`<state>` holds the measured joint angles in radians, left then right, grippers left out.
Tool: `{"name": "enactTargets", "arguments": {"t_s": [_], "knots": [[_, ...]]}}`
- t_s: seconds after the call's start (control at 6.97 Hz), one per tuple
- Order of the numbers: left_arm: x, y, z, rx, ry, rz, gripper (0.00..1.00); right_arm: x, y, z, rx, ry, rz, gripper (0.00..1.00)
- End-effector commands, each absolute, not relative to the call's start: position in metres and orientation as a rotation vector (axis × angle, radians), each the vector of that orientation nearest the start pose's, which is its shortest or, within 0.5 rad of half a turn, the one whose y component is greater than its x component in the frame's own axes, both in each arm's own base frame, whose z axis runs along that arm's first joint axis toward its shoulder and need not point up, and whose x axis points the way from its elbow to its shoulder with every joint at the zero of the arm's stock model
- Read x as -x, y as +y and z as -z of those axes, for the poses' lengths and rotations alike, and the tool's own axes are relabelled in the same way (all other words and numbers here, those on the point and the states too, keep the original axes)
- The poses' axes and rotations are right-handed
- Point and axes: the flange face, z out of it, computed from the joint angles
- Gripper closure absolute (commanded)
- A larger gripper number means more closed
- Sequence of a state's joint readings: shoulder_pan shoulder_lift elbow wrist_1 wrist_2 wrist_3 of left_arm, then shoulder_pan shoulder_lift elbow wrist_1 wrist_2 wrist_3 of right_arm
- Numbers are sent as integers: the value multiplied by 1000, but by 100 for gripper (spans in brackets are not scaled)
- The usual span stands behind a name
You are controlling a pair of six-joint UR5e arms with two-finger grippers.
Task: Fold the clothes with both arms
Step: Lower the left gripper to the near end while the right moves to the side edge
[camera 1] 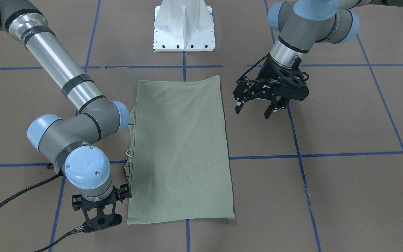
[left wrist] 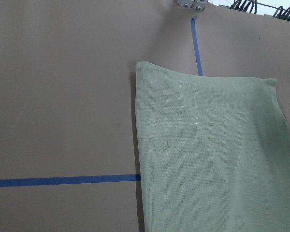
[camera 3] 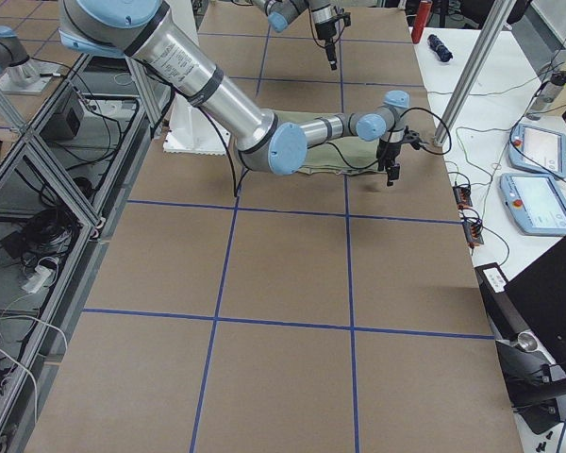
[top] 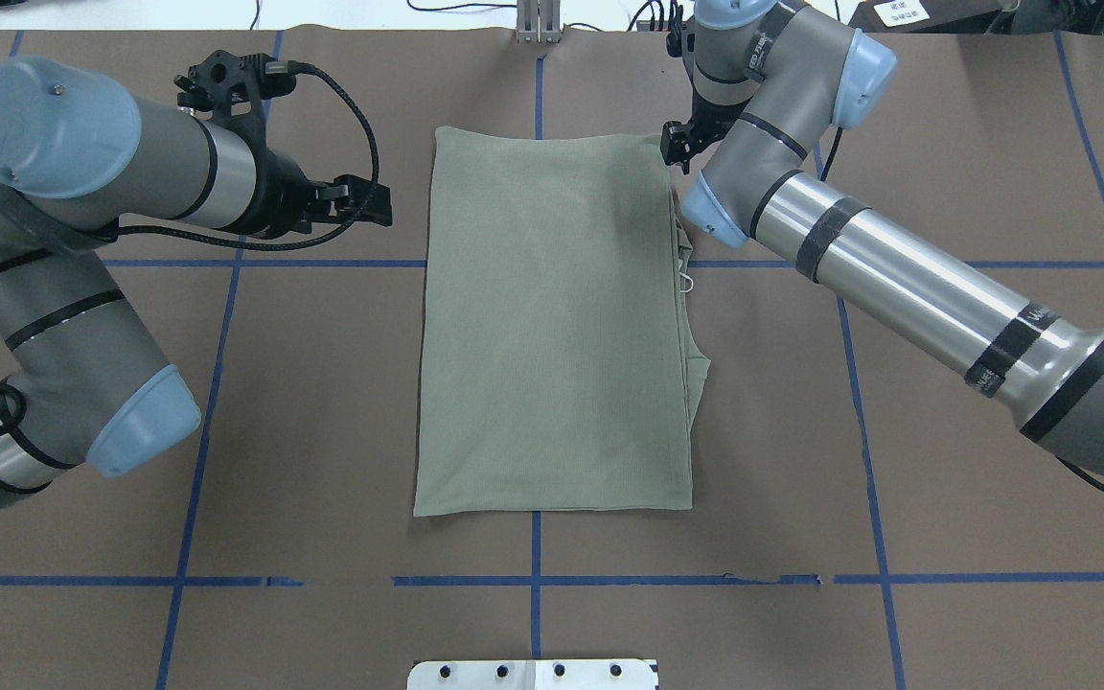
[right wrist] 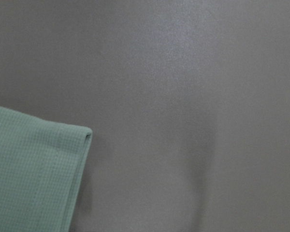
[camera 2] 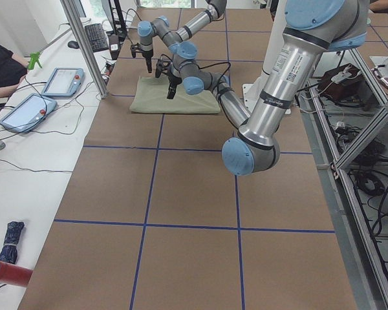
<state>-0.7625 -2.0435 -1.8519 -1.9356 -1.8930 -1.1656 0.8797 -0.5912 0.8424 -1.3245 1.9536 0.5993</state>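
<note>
The clothes are one sage-green shirt [camera 1: 180,150], folded into a long rectangle and lying flat mid-table [top: 552,326]. Extra layers and a small white loop [top: 688,281] stick out along its edge on my right arm's side. My left gripper [camera 1: 254,109] hovers open and empty beside the shirt's long edge; the left wrist view looks down on the shirt [left wrist: 212,154]. My right gripper [camera 1: 98,218] points down at the table just off the shirt's far corner, with its fingers hidden. The right wrist view shows only that hemmed corner [right wrist: 34,169].
A white base pedestal [camera 1: 184,28] stands at the robot's side of the table. Blue tape lines [top: 533,580] grid the brown surface. Beyond the far edge is a side table with tablets [camera 2: 61,81], cables and a seated person's arm [camera 2: 0,64].
</note>
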Motion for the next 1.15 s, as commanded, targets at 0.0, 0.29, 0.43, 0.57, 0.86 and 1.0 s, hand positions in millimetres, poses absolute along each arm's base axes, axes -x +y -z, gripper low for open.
{"name": "enactTargets", "arguments": {"t_s": [0.0,0.29,0.43,0.57,0.86,1.0], "knots": [[-374,-486,-223,-341,1098,147,0,462,-697,-315,-184,-699,186,0],[-410,-447,-230,-139,1140,234,0,446,-615,-321,-158,-764,189,0],[-432,-423,-232,-66,1146,264,0,440,-577,-294,-145,-778,190,0],[-463,-390,-235,-19,1136,323,0,427,-528,-289,-124,-808,167,0],[-502,-329,-247,59,1113,415,0,408,-484,-272,-73,-890,106,0],[-511,-312,-251,74,1106,438,0,415,-475,-268,-52,-900,84,0]]}}
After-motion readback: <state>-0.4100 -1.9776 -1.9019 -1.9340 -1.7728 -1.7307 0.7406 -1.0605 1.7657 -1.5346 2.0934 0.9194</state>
